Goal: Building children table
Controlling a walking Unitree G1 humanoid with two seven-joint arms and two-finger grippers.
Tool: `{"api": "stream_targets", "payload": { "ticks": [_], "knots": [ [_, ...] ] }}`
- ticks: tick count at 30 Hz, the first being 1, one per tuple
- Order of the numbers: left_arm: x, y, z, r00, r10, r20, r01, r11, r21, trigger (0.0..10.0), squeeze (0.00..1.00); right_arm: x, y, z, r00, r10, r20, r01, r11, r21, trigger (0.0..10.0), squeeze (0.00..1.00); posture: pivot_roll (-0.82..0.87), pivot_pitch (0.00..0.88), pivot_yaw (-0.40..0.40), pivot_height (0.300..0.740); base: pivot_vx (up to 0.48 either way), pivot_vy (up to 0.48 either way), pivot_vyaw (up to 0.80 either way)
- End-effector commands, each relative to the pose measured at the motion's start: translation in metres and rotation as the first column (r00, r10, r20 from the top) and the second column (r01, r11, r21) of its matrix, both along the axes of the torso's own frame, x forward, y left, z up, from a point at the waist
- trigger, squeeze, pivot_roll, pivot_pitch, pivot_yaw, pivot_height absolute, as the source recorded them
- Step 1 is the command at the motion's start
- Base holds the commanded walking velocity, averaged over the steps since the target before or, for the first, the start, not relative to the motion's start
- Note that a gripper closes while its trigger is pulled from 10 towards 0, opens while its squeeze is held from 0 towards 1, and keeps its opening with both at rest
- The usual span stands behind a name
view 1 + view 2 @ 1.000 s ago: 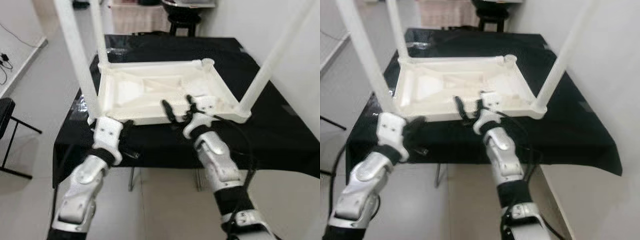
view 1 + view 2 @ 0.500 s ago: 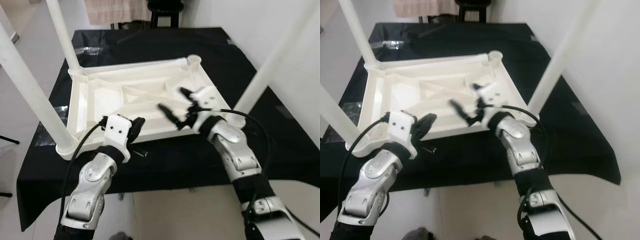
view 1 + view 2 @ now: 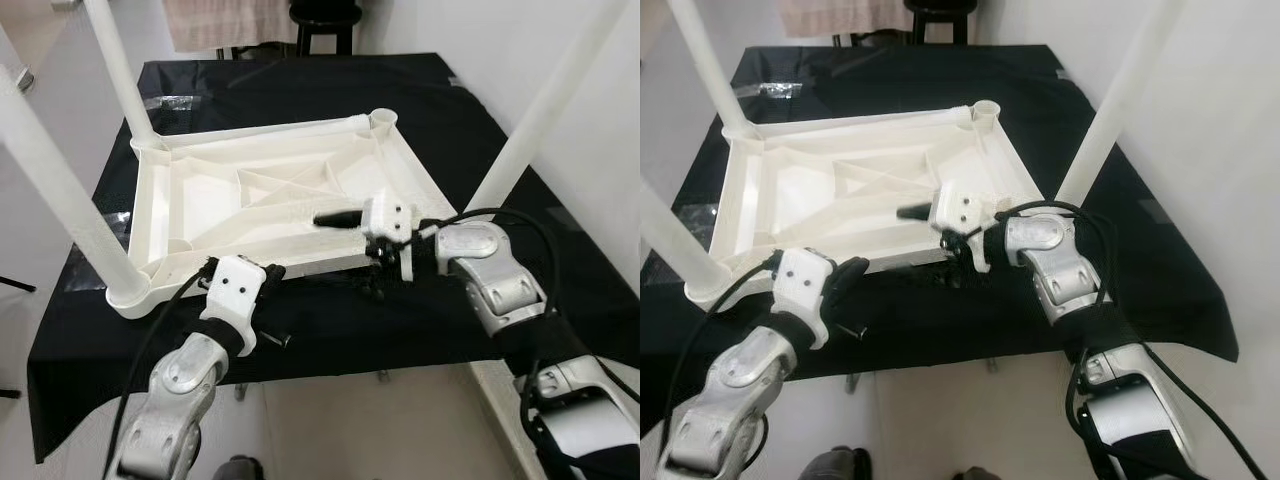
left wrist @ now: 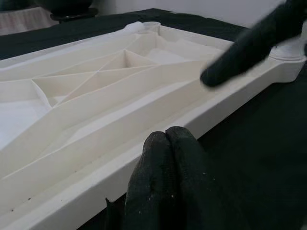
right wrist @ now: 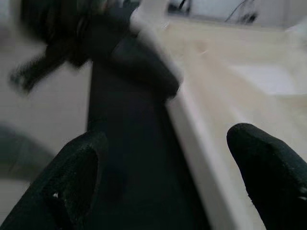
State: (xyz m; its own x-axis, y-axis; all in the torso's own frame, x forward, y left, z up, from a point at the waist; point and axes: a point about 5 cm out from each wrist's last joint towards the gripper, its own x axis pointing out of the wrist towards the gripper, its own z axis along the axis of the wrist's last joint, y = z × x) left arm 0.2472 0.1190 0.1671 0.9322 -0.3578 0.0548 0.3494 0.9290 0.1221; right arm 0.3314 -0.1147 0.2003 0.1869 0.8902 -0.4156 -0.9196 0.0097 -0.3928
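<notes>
Fingers [image 4: 168,158] of the left gripper [image 3: 268,272] are pressing together, clenched on nothing, their tips sitting right at the near rim of the white tabletop [image 3: 215,195]. The right gripper [image 3: 350,245] is spreading wide, one black finger [image 3: 338,217] lying over the ribbed underside of the tabletop and the other hanging below the near rim, so the rim is passing between them in the right wrist view without either finger gripping it. The tabletop is lying upside down on a table draped in black cloth [image 3: 470,120], its ribbed underside facing up. White legs are standing up from three of its corners: one at the near left corner [image 3: 60,190], one at the far left corner [image 3: 118,70] and one at the right [image 3: 545,110]. The far right corner is showing an open round socket [image 3: 383,118]. A small dark screw-like piece [image 3: 280,340] is sticking out over the cloth from the left gripper. A dark stool [image 3: 325,15] is standing beyond the table.
</notes>
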Motion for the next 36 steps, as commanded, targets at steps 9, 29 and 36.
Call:
{"api": "stream_targets", "payload": {
  "ticks": [9,29,36],
  "knots": [
    [-0.013,0.004,-0.014,0.995,0.021,-0.095,-0.021,1.000,0.007,10.0,0.00,0.021,0.007,-0.001,0.994,-0.107,0.037,0.112,0.973,-0.200,10.0,0.00,0.14,0.213,-0.061,0.740,0.000,0.000,0.00],
    [-0.022,0.019,-0.028,0.986,0.090,-0.143,-0.103,0.991,-0.088,10.0,0.00,0.051,0.025,-0.011,0.926,-0.374,0.056,0.369,0.862,-0.349,10.0,0.00,0.13,0.243,-0.085,0.740,0.000,0.000,0.00],
    [-0.022,0.015,-0.027,0.989,0.044,-0.141,-0.059,0.993,-0.105,10.0,0.00,0.051,0.031,-0.016,0.927,-0.366,0.084,0.363,0.818,-0.446,0.0,0.00,0.12,0.243,-0.090,0.740,0.000,0.000,0.00]
  ]
}}
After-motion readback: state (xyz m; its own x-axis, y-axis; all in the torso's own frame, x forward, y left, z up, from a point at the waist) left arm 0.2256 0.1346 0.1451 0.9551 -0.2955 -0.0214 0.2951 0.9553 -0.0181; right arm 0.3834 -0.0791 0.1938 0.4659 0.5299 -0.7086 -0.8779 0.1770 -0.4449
